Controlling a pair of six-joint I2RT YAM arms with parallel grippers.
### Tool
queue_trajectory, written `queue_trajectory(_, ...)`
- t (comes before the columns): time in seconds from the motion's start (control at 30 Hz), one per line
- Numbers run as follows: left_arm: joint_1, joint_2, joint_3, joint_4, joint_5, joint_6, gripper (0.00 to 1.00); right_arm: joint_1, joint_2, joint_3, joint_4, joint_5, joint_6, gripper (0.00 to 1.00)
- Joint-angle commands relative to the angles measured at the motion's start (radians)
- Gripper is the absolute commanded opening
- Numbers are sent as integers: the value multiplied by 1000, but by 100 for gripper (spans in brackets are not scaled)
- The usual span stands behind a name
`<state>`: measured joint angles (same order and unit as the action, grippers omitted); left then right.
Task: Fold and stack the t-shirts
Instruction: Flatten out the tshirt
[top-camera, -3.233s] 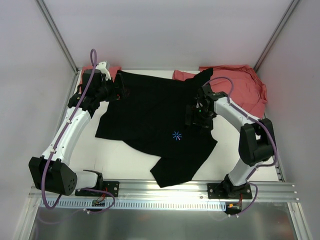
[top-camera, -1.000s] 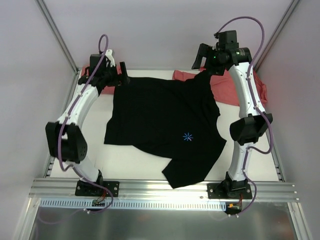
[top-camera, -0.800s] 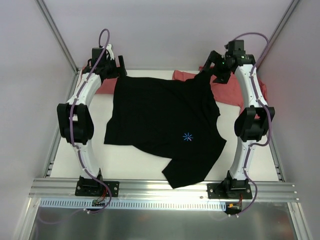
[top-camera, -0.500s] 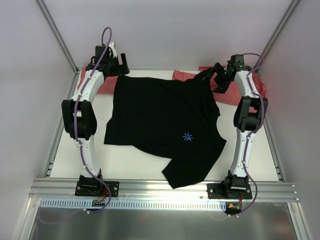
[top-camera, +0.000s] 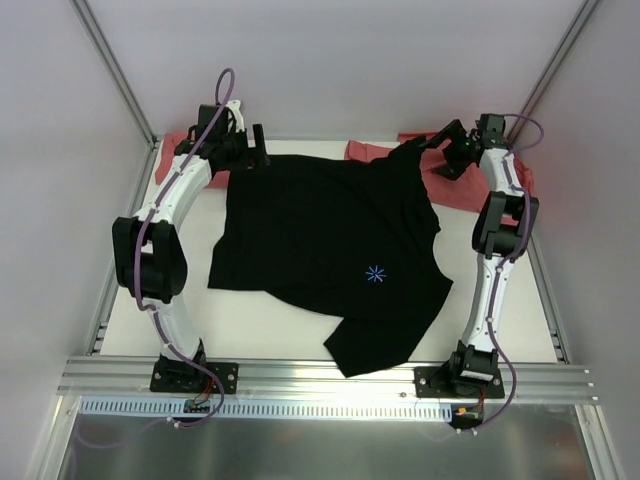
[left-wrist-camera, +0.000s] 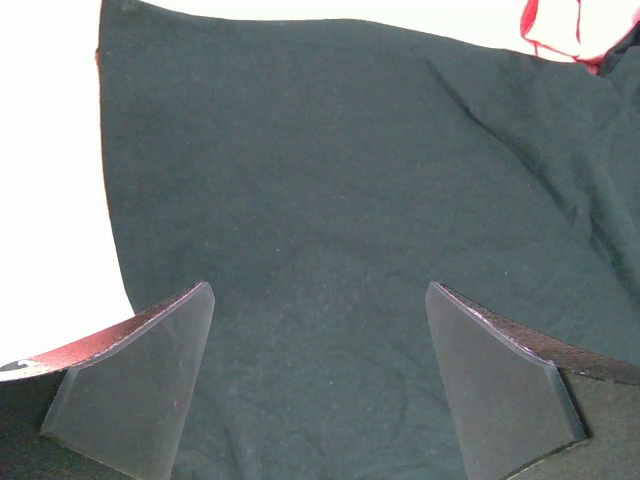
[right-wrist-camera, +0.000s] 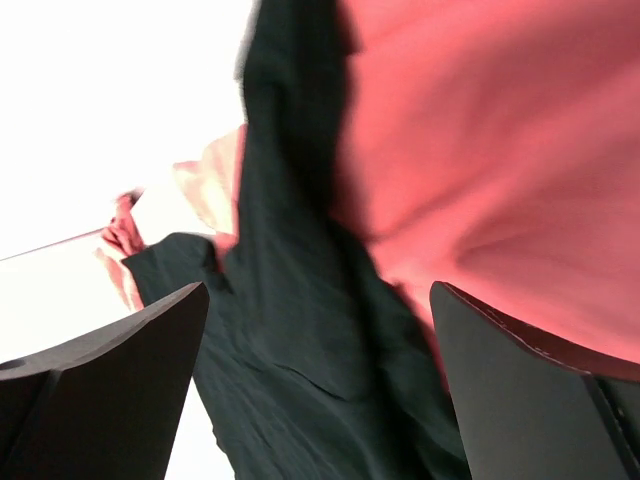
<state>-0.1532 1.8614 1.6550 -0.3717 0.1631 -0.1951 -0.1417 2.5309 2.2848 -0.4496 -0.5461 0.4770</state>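
Note:
The black t-shirt (top-camera: 330, 235) lies spread on the table, its light-blue starburst (top-camera: 376, 273) facing up and one corner folded out at the near side. My left gripper (top-camera: 254, 148) is open over the shirt's far left corner. In the left wrist view the gripper (left-wrist-camera: 318, 292) has only black cloth (left-wrist-camera: 320, 180) below its spread fingers (left-wrist-camera: 140, 385). My right gripper (top-camera: 441, 141) is open by the shirt's far right corner. In the right wrist view it (right-wrist-camera: 320, 292) hovers over black cloth (right-wrist-camera: 300, 340) and a salmon-red t-shirt (right-wrist-camera: 480, 130).
Salmon-red t-shirts lie crumpled at the far right (top-camera: 465, 185) and far left (top-camera: 176, 150), partly under the black shirt and the arms. The enclosure's white walls and metal posts (top-camera: 115, 75) stand close behind both grippers. A metal rail (top-camera: 330, 385) runs along the near edge.
Both arms have stretched out to the table's far edge, and the right gripper has come down from its raised position. The black shirt, shifted right and spread earlier, has lain still for the last second.

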Motion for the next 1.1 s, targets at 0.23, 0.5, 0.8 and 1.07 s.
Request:
queue_trajectory(0.23, -23, -45, 11, -13, 4, -4, 90, -38, -351, -273, -224, 75, -195, 99)
queue_trajectory(0.5, -28, -53, 20, -18, 23, 22, 90, -59, -445, -507, -215, 72, -222, 87)
queue_trajectory(0.8, -29, -93, 0, -38, 18, 69, 90, -53, -452, -646, -207, 107, -256, 85)
queue_trajectory(1.07, -28, -113, -9, -39, 15, 71, 90, -38, -405, -633, -192, 106, -252, 79)
